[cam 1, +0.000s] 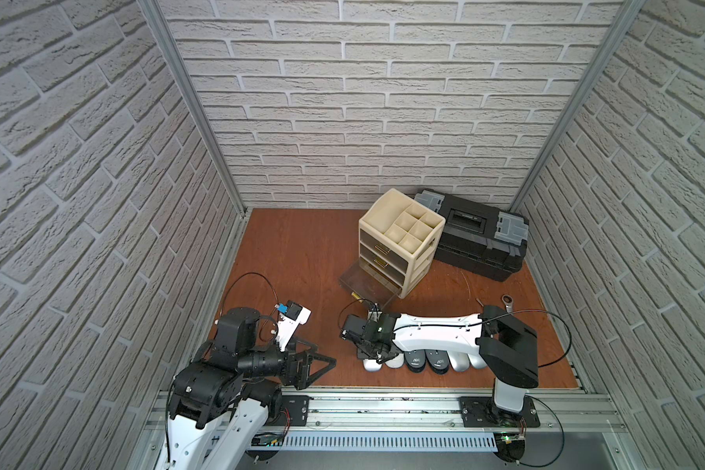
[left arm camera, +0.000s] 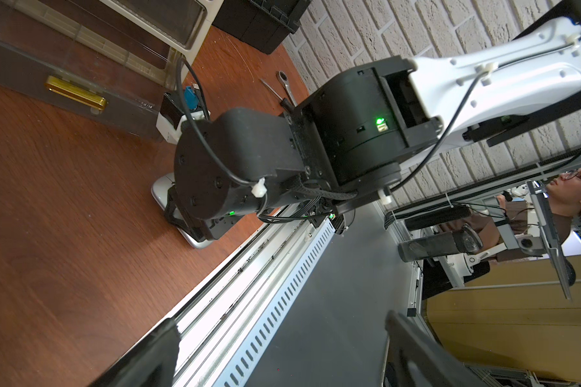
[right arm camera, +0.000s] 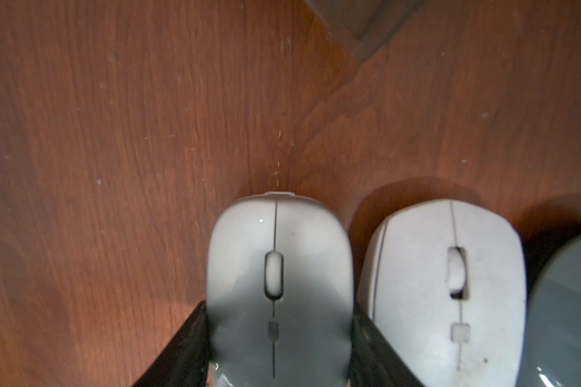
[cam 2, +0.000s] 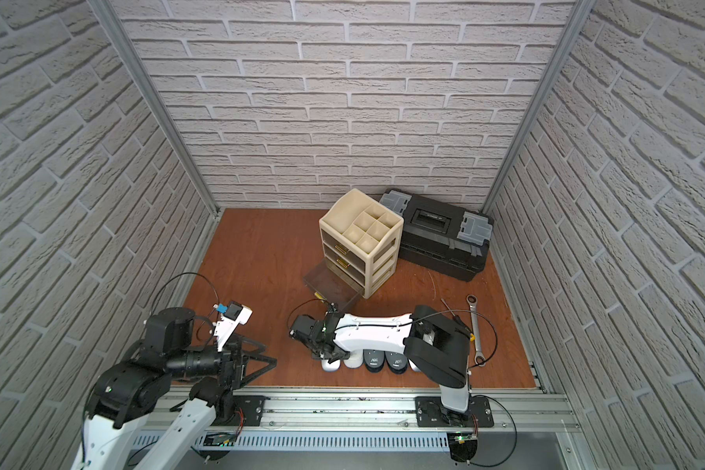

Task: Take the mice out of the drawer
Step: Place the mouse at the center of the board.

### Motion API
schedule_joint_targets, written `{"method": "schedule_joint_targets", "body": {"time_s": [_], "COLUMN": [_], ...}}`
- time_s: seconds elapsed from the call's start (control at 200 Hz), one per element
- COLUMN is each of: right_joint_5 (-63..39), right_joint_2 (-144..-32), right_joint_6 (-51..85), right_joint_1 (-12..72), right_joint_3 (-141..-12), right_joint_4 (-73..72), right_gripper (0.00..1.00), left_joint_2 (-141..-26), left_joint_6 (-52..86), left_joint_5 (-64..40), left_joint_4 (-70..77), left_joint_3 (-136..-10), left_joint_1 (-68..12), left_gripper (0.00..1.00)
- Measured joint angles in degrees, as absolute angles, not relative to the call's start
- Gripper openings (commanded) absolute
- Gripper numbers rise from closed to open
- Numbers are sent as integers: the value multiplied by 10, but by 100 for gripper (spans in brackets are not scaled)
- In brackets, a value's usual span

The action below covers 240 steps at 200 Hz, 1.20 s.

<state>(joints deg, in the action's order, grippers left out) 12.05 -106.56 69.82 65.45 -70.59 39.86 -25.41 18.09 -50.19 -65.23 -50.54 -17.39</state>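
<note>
Right gripper (right arm camera: 279, 345): black fingers (right arm camera: 192, 338) clamped on the flanks of a slim silver oval mouse (right arm camera: 277, 241), one on either side, behind the scroll wheel. The mouse sits level with its neighbours, at or just off the red-brown wooden desk (cam 1: 294, 264); contact cannot be told. It is gripped across its narrow width, presumably so it slots in without nudging the matte white oval mouse (right arm camera: 446, 284) just beside it.

Row along the desk's front edge, in both top views: the held silver one, the white one, two dark grey oval mice with white logos (cam 1: 417, 362), then two more silver mice (cam 1: 458, 362) partly under the right arm. Six out, side by side.

Smoky translucent drawer with brass handle (cam 1: 365, 285), lowest in the cream plastic organiser (cam 1: 399, 244), stands pulled out toward mid-desk. It looks empty.

Left gripper (cam 1: 321, 359): fingers wide apart, holding nothing, parked near the front left corner, clear of the work.

Judgement: placement nearly done; only the release remains.
</note>
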Motion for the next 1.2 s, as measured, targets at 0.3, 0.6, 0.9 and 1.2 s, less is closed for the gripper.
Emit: {"method": "schedule_joint_targets", "body": {"time_s": [0.3,0.6,0.9,1.2], "right_joint_5": [127,148,214,276], "right_joint_2": [-1067,-1067,-1021,-854], "right_joint_6": [697,683,622,498], "right_joint_1": [653,654,658,652], "right_joint_3": [-706,-709,-708,-700], "right_joint_4": [398,399,400,398], "right_gripper": [67,74,75,97], "left_joint_2": [-254,-262,-279,-310], "left_joint_6": [181,182,191,220], "left_joint_5": [-502,-505,-477,-415], "left_joint_4": [-651,-645,-627,-583], "left_joint_3": [-505,-505,-505,-512], "left_joint_1": [-174,-174,-175,-175], "left_gripper": [98,98,98,98]}}
